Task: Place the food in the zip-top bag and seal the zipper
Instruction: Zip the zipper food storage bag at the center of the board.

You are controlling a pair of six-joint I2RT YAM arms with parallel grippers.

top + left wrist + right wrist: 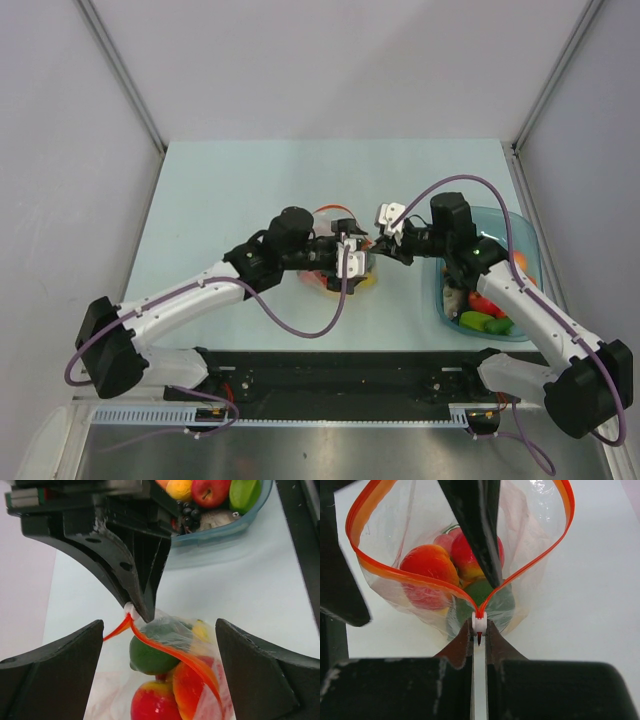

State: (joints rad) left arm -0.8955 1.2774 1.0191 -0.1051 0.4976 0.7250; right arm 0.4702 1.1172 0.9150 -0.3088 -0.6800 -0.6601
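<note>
The zip-top bag (530, 540) lies mid-table with its mouth gaping, and the red-orange zipper (390, 577) curves around the opening. Inside it is food: a red-yellow peach (427, 562), a green piece (150, 652) and a red fruit (155, 702). My right gripper (479, 627) is shut on the zipper's white slider (479, 622) at one end of the rim. My left gripper (160, 625) stands wide open, its fingers (55, 670) on either side of the bag without touching it. From above, both grippers meet at the bag (335, 218).
A teal tub (525, 240) at the right holds more toy food, including a red apple (210, 491) and a green piece (245, 492). The right arm (520, 300) reaches across the tub. White walls enclose the table.
</note>
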